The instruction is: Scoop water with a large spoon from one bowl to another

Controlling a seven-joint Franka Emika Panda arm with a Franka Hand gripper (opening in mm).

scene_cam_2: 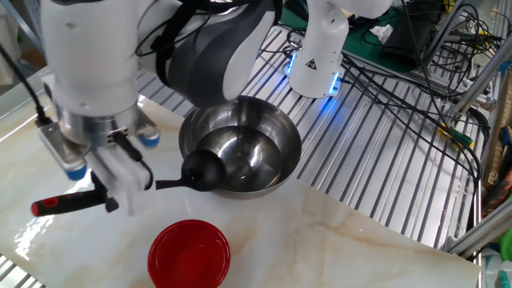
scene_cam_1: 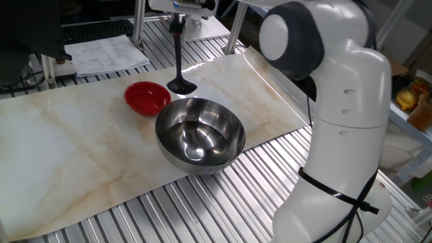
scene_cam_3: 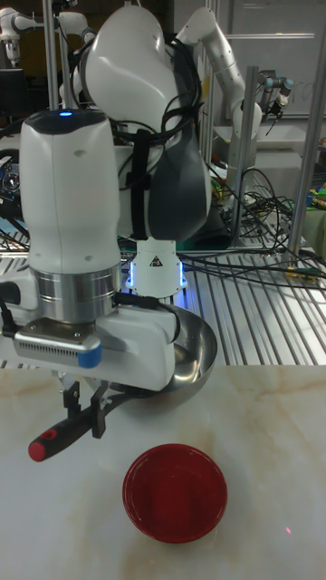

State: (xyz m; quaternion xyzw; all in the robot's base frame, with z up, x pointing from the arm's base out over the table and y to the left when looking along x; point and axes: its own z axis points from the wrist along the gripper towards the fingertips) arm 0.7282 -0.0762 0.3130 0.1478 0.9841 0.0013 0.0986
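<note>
Gripper (scene_cam_2: 112,192) clamped on the thin black handle of the ladle (scene_cam_2: 172,179), fingers pinching it near the red-marked end, which juts out past the hand toward the left in the other fixed view. Handle roughly level there; in one fixed view the same ladle (scene_cam_1: 179,57) reads as a dark rod running down from the gripper (scene_cam_1: 177,15) at the top edge to the round scoop. Scoop held in the air just beside the rim of the stainless-steel bowl (scene_cam_2: 242,145), on the side facing the red bowl (scene_cam_2: 189,254); in one fixed view it sits above the marble-patterned tabletop (scene_cam_1: 74,145) between the red bowl (scene_cam_1: 146,98) and the steel bowl (scene_cam_1: 200,133), a little behind both. Cannot tell whether the scoop carries any water.

Steel bowl upright on the table, mirror-like inside full of bright reflections; water not separable from the shine. Red bowl (scene_cam_3: 175,492) upright, near the steel bowl but not touching it, inside glossy, contents unclear. In the tall fixed view, gripper (scene_cam_3: 80,405) well above the table with the red-tipped handle (scene_cam_3: 68,430) poking out to the left, steel bowl (scene_cam_3: 192,355) mostly hidden behind the wrist.

2 bowls, 1 ladle, 1 arm.
</note>
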